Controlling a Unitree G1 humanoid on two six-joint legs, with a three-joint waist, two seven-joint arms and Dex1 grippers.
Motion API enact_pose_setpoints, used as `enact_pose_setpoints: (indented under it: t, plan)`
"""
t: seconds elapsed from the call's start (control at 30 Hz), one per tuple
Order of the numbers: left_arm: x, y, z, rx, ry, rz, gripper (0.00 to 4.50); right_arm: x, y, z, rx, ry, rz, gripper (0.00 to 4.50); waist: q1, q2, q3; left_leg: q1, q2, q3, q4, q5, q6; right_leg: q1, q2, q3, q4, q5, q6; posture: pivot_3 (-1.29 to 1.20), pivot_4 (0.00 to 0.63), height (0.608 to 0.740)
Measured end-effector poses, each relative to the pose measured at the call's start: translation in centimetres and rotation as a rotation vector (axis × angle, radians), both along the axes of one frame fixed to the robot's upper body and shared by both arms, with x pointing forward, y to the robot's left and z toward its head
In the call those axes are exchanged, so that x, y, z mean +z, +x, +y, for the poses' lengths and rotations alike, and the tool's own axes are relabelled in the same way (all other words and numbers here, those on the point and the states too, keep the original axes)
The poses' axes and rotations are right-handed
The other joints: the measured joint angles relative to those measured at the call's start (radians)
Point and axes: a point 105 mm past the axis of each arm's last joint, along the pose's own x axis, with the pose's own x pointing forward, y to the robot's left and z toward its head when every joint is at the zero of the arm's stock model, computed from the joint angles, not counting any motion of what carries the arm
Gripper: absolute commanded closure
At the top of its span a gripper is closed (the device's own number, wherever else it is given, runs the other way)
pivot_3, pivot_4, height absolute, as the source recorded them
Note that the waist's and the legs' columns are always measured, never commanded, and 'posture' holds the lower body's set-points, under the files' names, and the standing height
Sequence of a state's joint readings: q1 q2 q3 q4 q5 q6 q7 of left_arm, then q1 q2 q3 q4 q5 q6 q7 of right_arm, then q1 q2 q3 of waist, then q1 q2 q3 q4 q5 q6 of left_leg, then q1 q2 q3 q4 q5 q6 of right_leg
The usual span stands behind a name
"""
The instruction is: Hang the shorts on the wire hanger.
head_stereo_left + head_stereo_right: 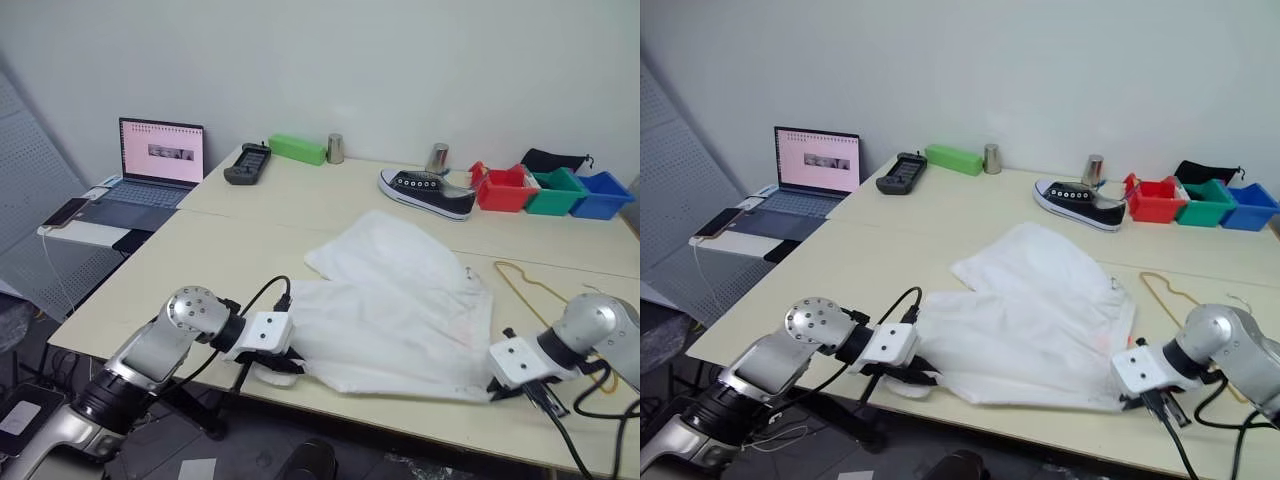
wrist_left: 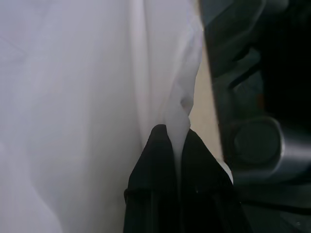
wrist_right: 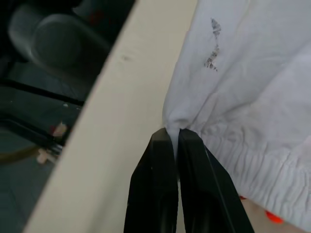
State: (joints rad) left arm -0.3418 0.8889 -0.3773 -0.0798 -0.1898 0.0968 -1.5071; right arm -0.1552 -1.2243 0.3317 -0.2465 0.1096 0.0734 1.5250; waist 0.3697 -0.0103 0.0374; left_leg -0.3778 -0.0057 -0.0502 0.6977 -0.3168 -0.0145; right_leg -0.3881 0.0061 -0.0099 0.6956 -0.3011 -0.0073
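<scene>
I see the shorts [image 1: 400,310] spread at the bench's [image 1: 220,260] near edge, left hand [image 2: 176,141] and right hand [image 3: 174,132] each pinched tight on a corner, the wire hanger [image 1: 530,290] beside them, its lower part hidden behind my right arm.

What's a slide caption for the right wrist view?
Right gripper pinches the white shorts near the gathered waistband at the table edge.
</scene>
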Motion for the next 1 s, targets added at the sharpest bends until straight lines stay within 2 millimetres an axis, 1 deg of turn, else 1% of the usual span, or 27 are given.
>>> enact_pose_setpoints:
  t: [0.03, 0.1, 0.17, 0.2, 0.23, 0.27, 0.3, 0.33, 0.37, 0.4, 0.43, 0.47, 0.5, 0.53, 0.57, 0.6, 0.63, 0.67, 0.7, 0.73, 0.77, 0.8, 0.83, 0.87, 0.93, 0.97, 1.0]
  plan:
    - [0.1, -0.6, 0.5, -0.021, 0.014, 0.034, 4.50, 0.1, -0.7, 0.3, -0.001, 0.017, 0.030, 4.46, 0.000, 0.000, 0.000, 0.000, 0.000, 0.000, 0.000, 0.000, 0.000, 0.000, 0.000, 0.000, 0.000, 0.000, 0.000, 0.42, 0.000, 0.740]
    - [0.5, -1.1, 1.3, -0.042, 0.039, 0.077, 4.50, 0.4, -1.4, 1.0, -0.006, 0.047, 0.063, 4.46, 0.002, 0.000, 0.000, 0.000, 0.000, -0.001, 0.000, 0.000, 0.000, 0.000, 0.001, 0.000, 0.000, 0.000, 0.000, 0.42, 0.000, 0.740]
    - [0.9, -0.4, 1.5, -0.052, 0.057, 0.072, 4.50, 0.8, -1.1, 1.3, -0.038, 0.064, 0.076, 4.46, 0.012, 0.001, 0.000, 0.000, -0.001, -0.001, 0.000, 0.000, 0.000, 0.000, 0.001, -0.001, 0.000, 0.000, 0.000, 0.42, 0.000, 0.740]
    - [1.1, 0.6, 1.6, -0.037, 0.063, 0.056, 4.50, 1.1, -0.3, 1.5, -0.064, 0.075, 0.061, 4.46, 0.015, 0.001, 0.000, 0.001, -0.001, 0.000, 0.000, 0.000, 0.000, 0.001, 0.002, -0.001, -0.002, 0.000, 0.000, 0.42, 0.000, 0.740]
    - [1.3, 2.4, 1.3, -0.005, 0.057, 0.010, 4.50, 1.6, 1.1, 1.7, -0.099, 0.096, 0.030, 4.46, 0.019, 0.001, 0.000, 0.003, -0.002, 0.001, 0.000, 0.000, 0.000, 0.003, 0.003, -0.002, -0.002, 0.000, 0.000, 0.42, 0.000, 0.740]
    - [1.5, 5.0, 1.1, 0.062, 0.049, -0.053, 4.50, 2.0, 3.0, 1.9, -0.149, 0.120, -0.012, 4.46, 0.022, 0.000, 0.001, 0.003, -0.001, 0.003, 0.000, 0.000, 0.000, 0.004, 0.005, -0.002, -0.004, 0.000, 0.000, 0.42, 0.000, 0.740]
    - [2.0, 8.3, 0.6, 0.158, 0.030, -0.147, 4.50, 2.7, 5.7, 2.3, -0.208, 0.152, -0.082, 4.46, 0.024, -0.003, 0.002, 0.004, 0.001, 0.003, 0.001, 0.000, 0.000, 0.005, 0.008, -0.002, -0.007, 0.004, -0.001, 0.44, 0.000, 0.740]
    - [3.0, 12.2, 0.2, 0.291, 0.010, -0.280, 4.50, 3.6, 8.9, 2.9, -0.266, 0.198, -0.175, 4.46, 0.023, -0.007, 0.005, 0.004, 0.002, 0.003, 0.000, 0.000, 0.000, 0.005, 0.010, -0.002, -0.007, 0.005, -0.001, 0.44, 0.000, 0.740]
    - [5.1, 16.2, -0.3, 0.441, -0.014, -0.449, 4.50, 5.1, 12.4, 3.8, -0.327, 0.256, -0.300, 4.46, 0.023, -0.013, 0.008, 0.002, 0.004, 0.003, 0.001, 0.001, -0.001, 0.002, 0.011, -0.001, -0.007, 0.008, -0.003, 0.45, 0.000, 0.740]
    - [8.3, 19.9, -0.3, 0.600, -0.033, -0.664, 4.50, 7.1, 15.9, 4.6, -0.385, 0.308, -0.442, 4.46, 0.019, -0.022, 0.013, -0.004, 0.007, 0.001, 0.002, 0.002, -0.003, -0.005, 0.009, 0.001, -0.006, 0.014, -0.004, 0.45, 0.000, 0.740]
    - [12.1, 22.3, 0.0, 0.726, -0.065, -0.859, 4.50, 9.5, 18.7, 5.4, -0.429, 0.351, -0.585, 4.46, 0.017, -0.027, 0.015, -0.009, 0.012, 0.004, 0.002, 0.004, -0.007, -0.012, 0.008, 0.001, -0.006, 0.015, -0.004, 0.45, 0.000, 0.740]
    - [17.1, 23.9, 0.8, 0.853, -0.126, -1.060, 4.50, 13.0, 21.9, 5.9, -0.508, 0.409, -0.795, 4.46, 0.012, -0.034, 0.014, -0.021, 0.018, 0.008, 0.003, 0.006, -0.017, -0.026, 0.007, 0.001, 0.002, 0.016, -0.005, 0.47, 0.000, 0.740]
    - [22.7, 24.2, 1.4, 0.956, -0.236, -1.240, 4.50, 17.4, 24.4, 5.5, -0.599, 0.476, -1.063, 4.46, 0.013, -0.036, 0.014, -0.030, 0.018, 0.011, 0.004, 0.007, -0.023, -0.038, 0.003, 0.000, 0.004, 0.016, -0.005, 0.47, 0.000, 0.740]
    - [27.0, 23.7, 1.6, 1.008, -0.342, -1.361, 4.50, 21.4, 25.5, 5.0, -0.671, 0.558, -1.287, 4.46, 0.018, -0.037, 0.013, -0.035, 0.018, 0.013, 0.002, 0.006, -0.025, -0.046, -0.001, -0.002, 0.005, 0.016, -0.005, 0.47, 0.000, 0.740]
    - [30.7, 22.8, 1.3, 1.034, -0.452, -1.465, 4.50, 25.5, 25.5, 5.0, -0.710, 0.665, -1.496, 4.46, 0.023, -0.038, 0.012, -0.040, 0.015, 0.019, 0.002, 0.006, -0.025, -0.055, -0.006, -0.006, 0.007, 0.016, -0.005, 0.47, 0.000, 0.740]
    - [33.8, 21.8, 1.3, 1.058, -0.547, -1.560, 4.50, 28.9, 24.7, 4.9, -0.718, 0.764, -1.675, 4.46, 0.030, -0.040, 0.011, -0.039, 0.011, 0.023, 0.000, 0.006, -0.025, -0.057, -0.012, -0.008, 0.007, 0.016, -0.005, 0.47, 0.000, 0.740]
    - [35.3, 21.1, 1.4, 1.063, -0.589, -1.615, 4.50, 30.4, 24.0, 4.9, -0.698, 0.814, -1.767, 4.46, 0.035, -0.041, 0.007, -0.038, 0.007, 0.025, -0.001, 0.005, -0.024, -0.056, -0.015, -0.010, 0.008, 0.016, -0.005, 0.47, 0.000, 0.740]
    - [36.2, 20.6, 1.8, 1.068, -0.619, -1.657, 4.50, 31.1, 23.4, 5.2, -0.660, 0.848, -1.843, 4.46, 0.037, -0.042, 0.002, -0.035, 0.000, 0.026, -0.002, 0.005, -0.023, -0.053, -0.017, -0.010, 0.007, 0.016, -0.005, 0.48, 0.000, 0.740]
    - [36.3, 20.5, 2.0, 1.069, -0.623, -1.676, 4.50, 31.1, 23.1, 5.4, -0.628, 0.860, -1.883, 4.46, 0.039, -0.043, -0.001, -0.034, -0.001, 0.026, -0.004, 0.004, -0.022, -0.051, -0.017, -0.010, 0.002, 0.016, -0.005, 0.48, 0.000, 0.740]
    - [36.0, 20.6, 2.3, 1.069, -0.614, -1.677, 4.50, 30.5, 22.8, 5.6, -0.592, 0.862, -1.914, 4.46, 0.039, -0.043, -0.001, -0.034, -0.003, 0.026, -0.007, 0.001, -0.017, -0.050, -0.014, -0.011, 0.001, 0.016, -0.005, 0.48, 0.000, 0.740]
    - [35.1, 20.9, 2.4, 1.062, -0.590, -1.644, 4.50, 29.3, 22.8, 5.8, -0.568, 0.851, -1.918, 4.46, 0.040, -0.043, -0.001, -0.034, -0.003, 0.027, -0.013, 0.001, -0.016, -0.047, -0.010, -0.013, -0.004, 0.016, -0.004, 0.48, 0.000, 0.740]
    - [33.6, 21.5, 2.6, 1.047, -0.548, -1.589, 4.50, 27.7, 23.0, 5.9, -0.543, 0.825, -1.908, 4.46, 0.039, -0.042, -0.001, -0.034, -0.004, 0.027, -0.017, 0.001, -0.016, -0.044, -0.010, -0.013, -0.014, 0.016, -0.004, 0.48, 0.000, 0.740]
    - [31.7, 22.2, 2.7, 1.033, -0.501, -1.526, 4.50, 26.0, 23.2, 6.0, -0.530, 0.793, -1.882, 4.46, 0.040, -0.042, -0.001, -0.035, -0.003, 0.029, -0.015, 0.001, -0.016, -0.042, -0.010, -0.015, -0.018, 0.016, -0.003, 0.48, 0.000, 0.740]
    - [29.3, 22.8, 2.8, 1.014, -0.447, -1.440, 4.50, 24.3, 23.5, 5.8, -0.521, 0.755, -1.854, 4.46, 0.039, -0.042, 0.000, -0.036, -0.002, 0.028, -0.010, 0.002, -0.016, -0.039, -0.009, -0.016, -0.018, 0.016, -0.002, 0.48, 0.000, 0.740]
    - [24.0, 23.6, 3.0, 0.958, -0.325, -1.251, 4.50, 21.3, 23.5, 5.6, -0.501, 0.693, -1.787, 4.46, 0.033, -0.038, 0.002, -0.033, 0.000, 0.028, -0.001, 0.003, -0.017, -0.033, -0.008, -0.018, -0.017, 0.014, 0.003, 0.49, 0.000, 0.740]
    - [20.7, 23.6, 3.0, 0.904, -0.262, -1.131, 4.50, 19.5, 23.4, 5.7, -0.474, 0.646, -1.717, 4.46, 0.030, -0.038, 0.002, -0.032, 0.000, 0.027, 0.000, 0.004, -0.017, -0.032, -0.007, -0.017, -0.018, 0.014, 0.003, 0.49, 0.000, 0.740]
    - [16.7, 23.2, 3.3, 0.848, -0.184, -0.994, 4.50, 16.8, 23.1, 5.5, -0.444, 0.580, -1.621, 4.46, 0.025, -0.032, 0.002, -0.020, 0.000, 0.027, -0.002, 0.006, -0.018, -0.020, -0.006, -0.015, -0.017, 0.014, 0.003, 0.49, 0.000, 0.740]
